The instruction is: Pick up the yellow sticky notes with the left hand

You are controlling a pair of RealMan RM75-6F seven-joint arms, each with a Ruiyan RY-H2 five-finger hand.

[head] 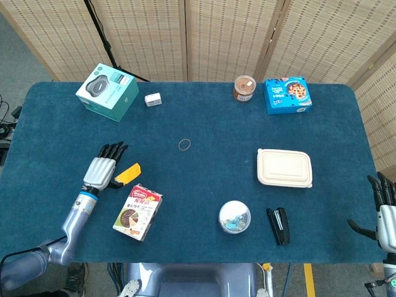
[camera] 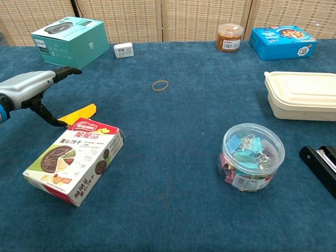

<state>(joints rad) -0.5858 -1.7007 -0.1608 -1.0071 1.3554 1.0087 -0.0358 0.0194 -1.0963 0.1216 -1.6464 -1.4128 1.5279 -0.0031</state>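
Hovering w/ fingers stretched out and apart, holding nothing, the left hand (head: 101,168) sits low over the blue table (head: 204,124) at its left-front area; in chest view the left hand (camera: 32,85) has its thumb angled down, tip right at the near-left end of the yellow sticky notes (camera: 79,113) – can't tell if it actually touches. The yellow sticky notes (head: 127,174) lie flat on the cloth just right of the hand, only the near-left end at its thumb tip in head view. Just beyond the pad, toward the robot and to the hand's right, is the snack box (head: 138,211), its corner touching or nearly touching the pad in chest view. Far ahead of the hand, at the table's back-left, stands the teal box (head: 107,91), w/ a small white box (head: 153,99) beside it. A rubber band (head: 184,145) lies ahead and right of the hand, well apart.

Further right: clear tub of clips (head: 235,217), black stapler (head: 279,225), beige lidded container (head: 284,167), brown jar (head: 244,88) and blue cookie box (head: 288,94) at the back.

The right hand (head: 383,210) is at the far right edge, off the table's corner, fingers spread and pointing up, nothing in it; chest view doesn't show it
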